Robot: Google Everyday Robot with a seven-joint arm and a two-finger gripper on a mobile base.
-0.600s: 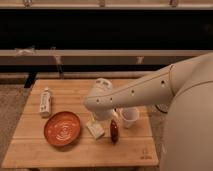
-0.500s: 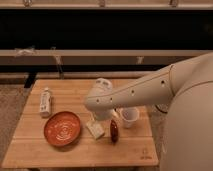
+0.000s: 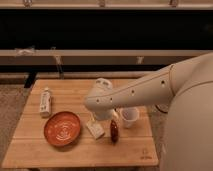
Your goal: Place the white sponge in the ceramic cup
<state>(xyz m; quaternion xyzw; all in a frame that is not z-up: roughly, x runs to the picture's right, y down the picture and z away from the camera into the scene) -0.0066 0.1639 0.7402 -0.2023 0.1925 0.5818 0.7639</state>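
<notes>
The gripper point(image 3: 103, 118) is hanging low over the middle of the wooden table point(image 3: 30, 150), tucked under the bulky white wrist point(image 3: 100, 99) of the arm point(image 3: 150, 87), which is reaching in from the 3 o'clock side. The wrist is covering most of the gripper, but it is apart and not clamped on anything.

Just beside it, at about 7 o'clock, the white sponge point(image 3: 95, 129) is lying askew on the tabletop, its upper end running in under the wrist. The two are not touching. The gripper is probably sitting this low and this close because the pick-up is the step in hand. The sponge is not in the cup.

At 3 o'clock from the gripper, near it, the ceramic cup point(image 3: 129, 116) is standing upright with its mouth facing up, ready to take something dropped from above. A short sideways carry looks sufficient.

At 5 o'clock a dark oval object point(image 3: 114, 131) is lying between sponge and cup, slightly toward the front edge, and a low carry could be brushing it.

Farther out, the orange plate point(image 3: 62, 128) is sitting at 8 o'clock and the white bottle point(image 3: 45, 101) is lying at 10 o'clock by the left edge. Both are well apart from the carry line.
</notes>
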